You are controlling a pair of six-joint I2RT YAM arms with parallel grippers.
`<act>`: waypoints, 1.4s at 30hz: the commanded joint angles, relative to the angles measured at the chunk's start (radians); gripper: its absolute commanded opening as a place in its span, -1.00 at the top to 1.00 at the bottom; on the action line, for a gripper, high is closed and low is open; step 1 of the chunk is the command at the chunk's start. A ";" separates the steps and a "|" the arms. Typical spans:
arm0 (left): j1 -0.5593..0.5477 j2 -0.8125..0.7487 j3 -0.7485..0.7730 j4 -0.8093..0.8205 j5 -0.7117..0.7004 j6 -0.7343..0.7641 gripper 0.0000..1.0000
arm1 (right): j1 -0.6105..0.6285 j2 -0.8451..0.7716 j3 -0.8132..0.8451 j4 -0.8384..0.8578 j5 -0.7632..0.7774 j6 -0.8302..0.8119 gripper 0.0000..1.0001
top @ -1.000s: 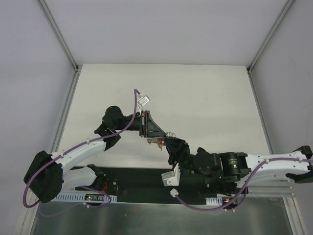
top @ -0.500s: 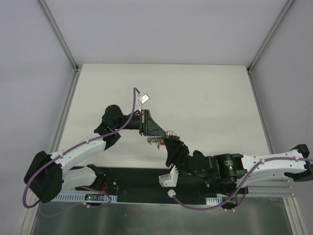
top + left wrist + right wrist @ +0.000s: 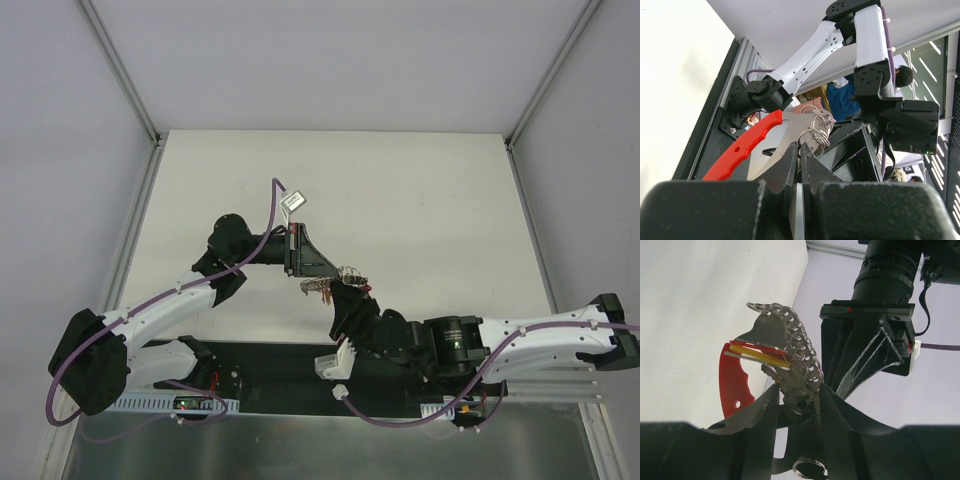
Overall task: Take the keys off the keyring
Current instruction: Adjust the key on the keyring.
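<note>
Slippage is the main worry here. The left hand is closed tight on the keyring. It pinches the flat grey tag edge-on, the red piece curves away to one side, and the wire loops stand just past the fingertips. The whole bunch hangs in the air above the tabletop, between the two hands and clear of the surface.

The right hand has its jaws apart on either side of the keys, which sit low in the gap. Whether the pads bear on the metal I cannot tell.

Several things could go wrong from this pose:
- **Tag slipping:** The tag is thin and smooth, so a pull from the right hand may swivel it in the left hand's grip or draw it out. The bunch would then drop to the tabletop.
- **Wrong grip:** The keys lie in a jagged stack close against the loops. Closing jaws may take several keys at once, or trap a loop along with them, so that no single key can be worked free.
- **Straight tug:** A key has to be fed round the wire to come off. A straight tug would probably only pull the loops taut and load both grips.
- **Collision:** The two hands are very near each other, so a small twist by either could knock fingers together.

A lone ring shows below the right jaws. I cannot tell whether it is joined to the rest, and it could snag.
</note>
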 commanded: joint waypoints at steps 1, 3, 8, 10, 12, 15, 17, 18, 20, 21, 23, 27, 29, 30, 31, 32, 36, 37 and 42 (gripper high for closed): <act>0.012 -0.037 0.034 0.063 0.033 -0.034 1.00 | -0.020 0.019 0.015 0.016 0.059 0.030 0.20; 0.012 -0.040 0.031 0.061 0.033 -0.036 1.00 | -0.035 0.034 0.027 -0.007 0.063 0.052 0.20; 0.012 -0.048 0.026 0.057 0.030 -0.031 1.00 | -0.051 0.070 0.041 -0.008 0.069 0.081 0.43; 0.012 -0.049 0.026 0.051 0.029 -0.022 1.00 | -0.060 0.071 0.051 -0.007 0.071 0.098 0.67; 0.012 -0.051 0.025 0.021 0.021 0.001 1.00 | -0.065 0.068 0.058 -0.004 0.069 0.116 0.83; 0.012 -0.051 0.025 -0.021 0.009 0.036 1.00 | -0.065 0.060 0.070 -0.004 0.071 0.136 0.98; 0.012 -0.053 0.025 -0.038 -0.005 0.055 1.00 | -0.066 0.050 0.077 -0.010 0.053 0.164 0.98; 0.012 -0.051 0.026 -0.069 -0.008 0.080 1.00 | -0.065 0.036 0.079 -0.011 0.037 0.175 0.98; 0.012 -0.057 0.036 -0.119 -0.025 0.113 1.00 | -0.068 0.024 0.081 -0.019 0.023 0.193 0.98; 0.012 -0.062 0.039 -0.143 -0.033 0.148 1.00 | -0.069 0.011 0.082 -0.022 0.016 0.210 0.98; 0.014 -0.072 0.046 -0.199 -0.051 0.176 1.00 | -0.077 -0.004 0.081 -0.028 0.007 0.231 0.98; 0.020 -0.080 0.057 -0.256 -0.071 0.220 1.00 | -0.089 -0.059 0.064 -0.030 -0.047 0.284 0.98; 0.022 -0.077 0.059 -0.256 -0.071 0.220 1.00 | -0.097 -0.085 0.059 -0.030 -0.067 0.317 0.98; 0.022 -0.077 0.057 -0.256 -0.073 0.223 1.00 | -0.101 -0.094 0.052 -0.030 -0.097 0.334 0.98; 0.022 -0.076 0.059 -0.256 -0.071 0.222 1.00 | -0.109 -0.107 0.050 -0.030 -0.116 0.352 0.98; 0.022 -0.074 0.059 -0.258 -0.071 0.222 1.00 | -0.121 -0.133 0.044 -0.025 -0.133 0.386 0.98; 0.022 -0.080 0.056 -0.252 -0.068 0.225 1.00 | -0.149 -0.168 0.033 -0.019 -0.196 0.443 0.98; 0.022 -0.080 0.054 -0.252 -0.067 0.225 1.00 | -0.155 -0.170 0.030 -0.019 -0.205 0.455 0.98; 0.023 -0.076 0.046 -0.189 -0.053 0.185 1.00 | -0.207 -0.191 0.019 -0.011 -0.291 0.537 0.98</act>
